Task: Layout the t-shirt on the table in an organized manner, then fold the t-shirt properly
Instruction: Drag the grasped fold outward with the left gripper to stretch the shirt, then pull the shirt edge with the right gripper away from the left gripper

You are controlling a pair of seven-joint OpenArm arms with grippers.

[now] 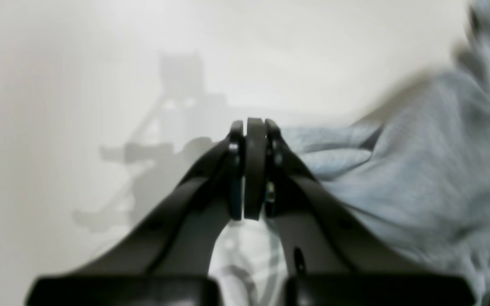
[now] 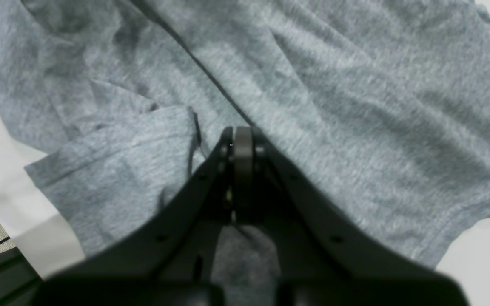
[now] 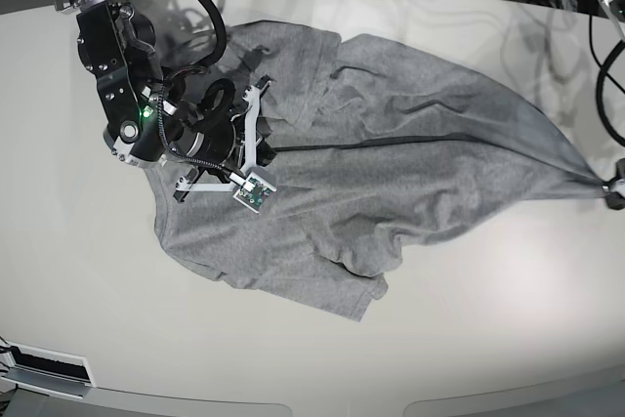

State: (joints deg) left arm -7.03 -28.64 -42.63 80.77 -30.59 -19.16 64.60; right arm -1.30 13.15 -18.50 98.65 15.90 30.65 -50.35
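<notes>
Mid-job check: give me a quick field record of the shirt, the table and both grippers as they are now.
shirt: heather-grey cotton t-shirt, plain side up, wrinkled, not flat
table: glossy off-white tabletop, shirt lying on it
right gripper: shut, over the shirt near a sleeve; grip on cloth not clear
left gripper: shut, at the shirt's edge, cloth drawn to a point toward it
fold: not yet begun

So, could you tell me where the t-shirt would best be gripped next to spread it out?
Probably the folded-under corner of the t-shirt nearest the front table edge, coming from that bare front side: it lies doubled and bunched, with open tabletop around it.
</notes>
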